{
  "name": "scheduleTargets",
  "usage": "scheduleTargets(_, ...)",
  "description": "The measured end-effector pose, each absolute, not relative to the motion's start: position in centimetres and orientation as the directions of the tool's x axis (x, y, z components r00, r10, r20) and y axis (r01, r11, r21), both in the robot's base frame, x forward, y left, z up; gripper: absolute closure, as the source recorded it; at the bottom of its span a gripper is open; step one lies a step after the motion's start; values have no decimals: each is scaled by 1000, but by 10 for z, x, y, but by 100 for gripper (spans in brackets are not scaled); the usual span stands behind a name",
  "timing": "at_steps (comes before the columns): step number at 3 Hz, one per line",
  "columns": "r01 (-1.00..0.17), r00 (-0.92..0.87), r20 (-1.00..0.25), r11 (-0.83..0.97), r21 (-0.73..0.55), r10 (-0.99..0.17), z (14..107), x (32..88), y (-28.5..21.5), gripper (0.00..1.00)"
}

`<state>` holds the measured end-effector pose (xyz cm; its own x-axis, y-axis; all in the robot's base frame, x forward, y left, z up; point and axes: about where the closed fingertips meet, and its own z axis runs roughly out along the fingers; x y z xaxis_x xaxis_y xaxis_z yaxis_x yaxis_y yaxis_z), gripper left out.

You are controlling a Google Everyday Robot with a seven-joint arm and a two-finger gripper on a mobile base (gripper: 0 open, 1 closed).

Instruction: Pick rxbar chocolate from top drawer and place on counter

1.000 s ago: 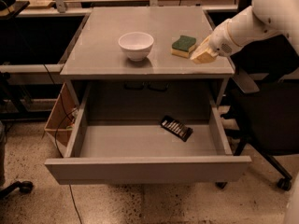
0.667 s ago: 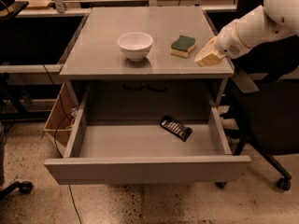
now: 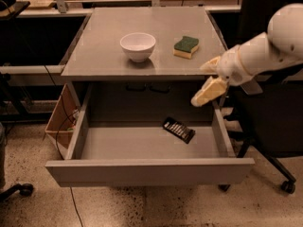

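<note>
Grey floor of the top drawer [image 3: 128,145] still holds your rxbar chocolate [image 3: 179,130], right of centre. Your gripper [image 3: 207,91] has swung off the counter [image 3: 104,56], leaving the sponge [image 3: 186,47], and hangs above-right of the bar. Its fingers are spread open. Descent likely follows.

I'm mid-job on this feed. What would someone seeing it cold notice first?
The top drawer stands wide open, and the dark rxbar chocolate lies alone toward its back right. Next comes the gripper, open and empty, at the front right corner of the counter, above the drawer's right side. On the counter sit a white bowl and a green-and-yellow sponge.
</note>
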<state>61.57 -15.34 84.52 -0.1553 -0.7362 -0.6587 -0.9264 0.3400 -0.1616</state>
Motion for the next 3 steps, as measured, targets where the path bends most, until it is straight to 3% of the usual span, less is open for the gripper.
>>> scheduleTargets(3,-930,-258,-659,365,-28,-706,719,590,-125,0)
